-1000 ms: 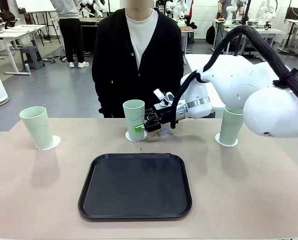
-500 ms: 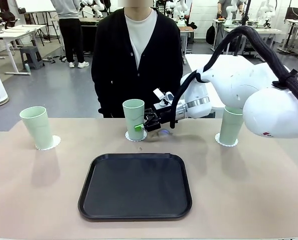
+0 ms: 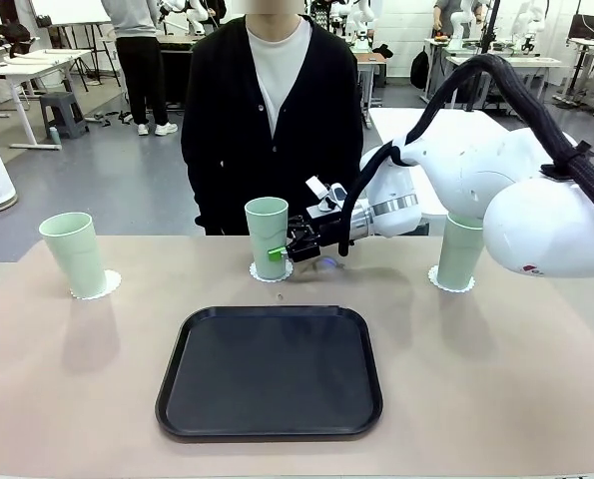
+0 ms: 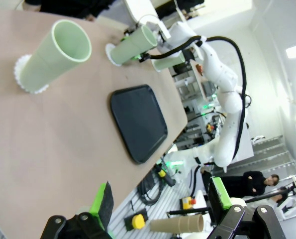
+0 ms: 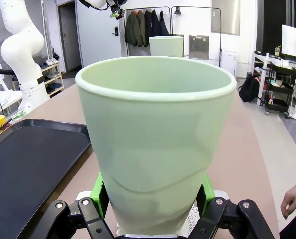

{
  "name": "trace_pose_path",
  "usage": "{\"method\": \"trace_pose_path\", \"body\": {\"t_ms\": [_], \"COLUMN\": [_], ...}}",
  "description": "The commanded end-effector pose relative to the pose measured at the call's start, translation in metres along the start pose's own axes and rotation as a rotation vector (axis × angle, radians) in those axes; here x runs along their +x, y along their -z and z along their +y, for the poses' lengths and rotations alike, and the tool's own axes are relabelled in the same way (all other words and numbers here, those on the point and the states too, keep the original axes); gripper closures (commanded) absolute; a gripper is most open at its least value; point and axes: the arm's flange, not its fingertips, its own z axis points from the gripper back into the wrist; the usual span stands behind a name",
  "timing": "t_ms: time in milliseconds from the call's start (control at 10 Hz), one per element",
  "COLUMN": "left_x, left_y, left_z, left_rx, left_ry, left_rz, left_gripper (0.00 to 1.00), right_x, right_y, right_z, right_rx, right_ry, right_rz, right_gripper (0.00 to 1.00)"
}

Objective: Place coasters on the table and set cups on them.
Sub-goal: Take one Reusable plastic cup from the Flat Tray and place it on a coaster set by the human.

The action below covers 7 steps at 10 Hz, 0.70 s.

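Note:
Three pale green cups stand on white scalloped coasters along the far side of the tan table (image 3: 67,399). The left cup (image 3: 73,253) rests on its coaster (image 3: 101,287), and the right cup (image 3: 461,250) on its coaster (image 3: 450,283). My right gripper (image 3: 280,250) reaches in from the right and is shut on the lower part of the middle cup (image 3: 267,232), which stands on its coaster (image 3: 273,272). In the right wrist view this cup (image 5: 155,134) sits between the green pads (image 5: 101,191). My left gripper (image 4: 160,209) hangs open above the table, well off from the nearest cup (image 4: 53,57).
A black tray (image 3: 270,371) lies at the table's middle front. A person in a black cardigan (image 3: 277,120) stands at the far edge behind the middle cup, with one hand (image 5: 293,196) hanging low at the side. The table is bare to either side of the tray.

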Motion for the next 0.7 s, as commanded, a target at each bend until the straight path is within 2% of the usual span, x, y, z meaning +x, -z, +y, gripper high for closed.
{"method": "trace_pose_path", "body": {"t_ms": [0, 200, 300, 600], "left_x": [-0.0012, -0.0012, -0.0012, -0.0012], "left_y": [-0.0023, -0.0023, -0.0023, -0.0023], "left_z": [-0.0019, -0.0019, -0.0019, -0.0019], "left_rx": [-0.006, -0.006, -0.006, -0.006], "left_ry": [0.003, 0.003, 0.003, 0.003], "left_rz": [0.001, 0.001, 0.001, 0.001], "left_gripper": [0.00, 0.00, 0.00, 0.00], "right_x": [0.0024, 0.0018, 0.0019, 0.0022], "right_y": [-0.0028, -0.0038, -0.0034, -0.0032], "right_z": [-0.0069, -0.0074, -0.0067, -0.0064], "right_rx": [0.028, 0.028, 0.034, 0.042], "right_ry": [-0.007, -0.003, -0.002, 0.009], "right_rz": [0.002, 0.006, 0.006, 0.013], "right_gripper": [0.17, 0.17, 0.00, 0.00]}}
